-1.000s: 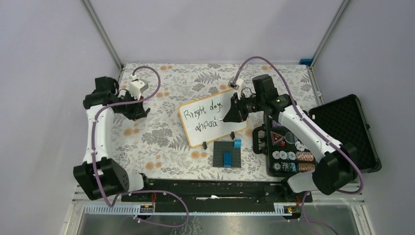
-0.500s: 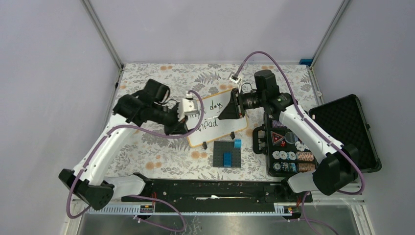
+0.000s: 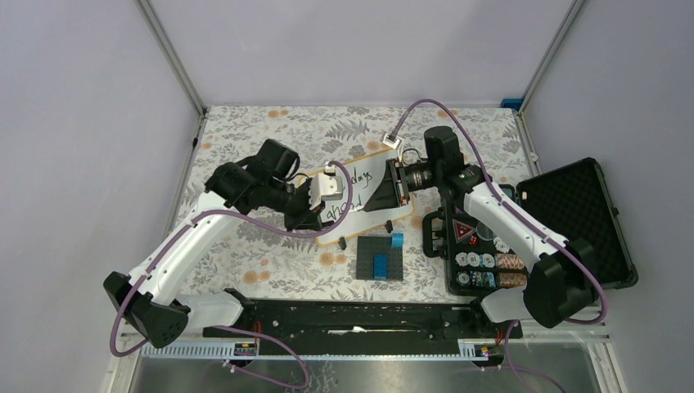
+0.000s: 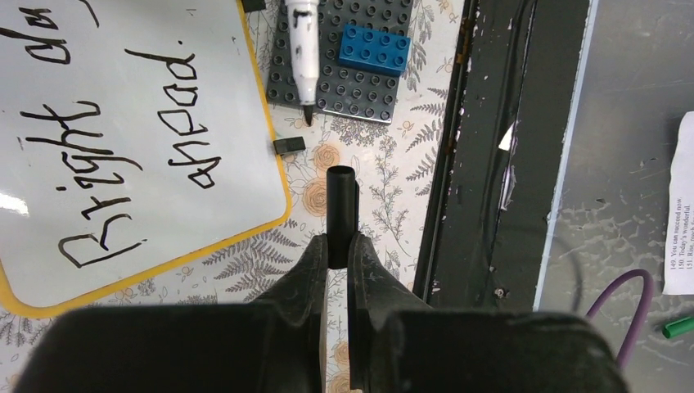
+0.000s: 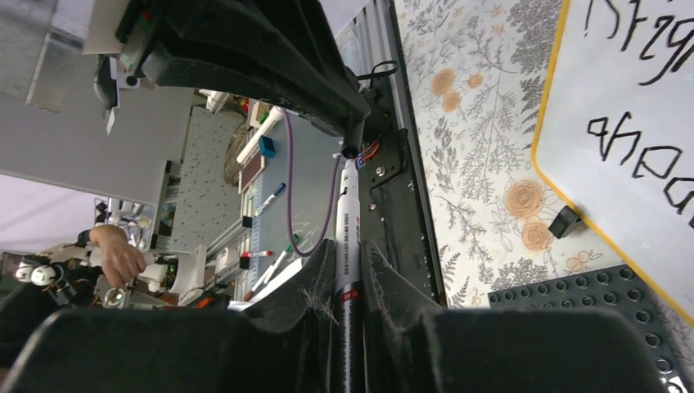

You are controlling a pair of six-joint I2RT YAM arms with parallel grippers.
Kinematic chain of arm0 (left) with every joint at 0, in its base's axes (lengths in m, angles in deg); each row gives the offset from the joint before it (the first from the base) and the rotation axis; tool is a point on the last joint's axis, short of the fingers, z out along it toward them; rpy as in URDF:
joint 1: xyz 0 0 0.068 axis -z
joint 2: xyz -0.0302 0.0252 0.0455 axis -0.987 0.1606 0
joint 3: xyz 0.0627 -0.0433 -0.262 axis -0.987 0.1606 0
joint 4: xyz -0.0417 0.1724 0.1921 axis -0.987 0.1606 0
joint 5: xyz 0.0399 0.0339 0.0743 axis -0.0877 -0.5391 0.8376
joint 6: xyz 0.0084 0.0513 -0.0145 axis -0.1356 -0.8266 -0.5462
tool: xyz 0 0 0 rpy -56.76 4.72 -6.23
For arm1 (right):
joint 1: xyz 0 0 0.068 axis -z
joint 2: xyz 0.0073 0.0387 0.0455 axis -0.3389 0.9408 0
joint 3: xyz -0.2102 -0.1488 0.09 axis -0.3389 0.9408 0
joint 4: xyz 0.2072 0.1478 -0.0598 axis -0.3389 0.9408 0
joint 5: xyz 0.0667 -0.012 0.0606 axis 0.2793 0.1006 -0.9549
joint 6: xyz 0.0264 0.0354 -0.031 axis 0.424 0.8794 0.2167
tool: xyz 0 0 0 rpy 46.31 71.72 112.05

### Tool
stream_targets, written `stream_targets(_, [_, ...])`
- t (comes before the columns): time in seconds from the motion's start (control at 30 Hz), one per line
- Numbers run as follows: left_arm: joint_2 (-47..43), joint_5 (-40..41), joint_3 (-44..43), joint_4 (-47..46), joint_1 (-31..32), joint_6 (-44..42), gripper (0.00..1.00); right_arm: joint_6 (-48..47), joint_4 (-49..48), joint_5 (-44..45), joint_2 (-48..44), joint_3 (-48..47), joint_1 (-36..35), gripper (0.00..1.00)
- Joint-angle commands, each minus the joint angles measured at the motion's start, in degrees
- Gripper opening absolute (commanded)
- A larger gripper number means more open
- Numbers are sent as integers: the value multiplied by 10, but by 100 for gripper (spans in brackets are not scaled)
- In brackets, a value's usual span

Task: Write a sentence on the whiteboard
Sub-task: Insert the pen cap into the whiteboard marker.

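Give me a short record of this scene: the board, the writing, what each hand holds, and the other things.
whiteboard: lying flat, orange-tan frame
sentence: reads "Bright days ahead", two lines
left hand: shut on a black cap
right hand: shut on a marker, tip toward the cap, not yet in it
nearby: grey brick plate; open black case with poker chips
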Motion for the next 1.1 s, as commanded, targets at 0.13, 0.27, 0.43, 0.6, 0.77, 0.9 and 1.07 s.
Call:
stream_targets(0.13, [-26,19,19,-34,7,-26,0,19,-25,-34,-24,9,-17,0])
stream_targets(0.27, [-29,17,18,-34,7,-26,0,12,-18,-31,-22,11,-21,0])
stream_targets(0.43, [-32,8,13,-34,7,-27,0,-2,-4,-20,-18,6,-30,0])
stream_targets(0.6, [-32,-3,8,-34,7,-27,0,-2,-3,-14,-13,1,-35,0])
stream_targets(0.77, [-34,-9,8,-34,7,-27,0,-4,-3,-10,-7,-2,-39,0])
stream_targets(0.9, [-34,-15,4,-30,7,-29,0,-7,-1,-5,-5,-4,-40,0])
stream_targets(1.07, [-33,-23,1,-27,7,-31,0,-15,7,1,-2,-9,-42,0])
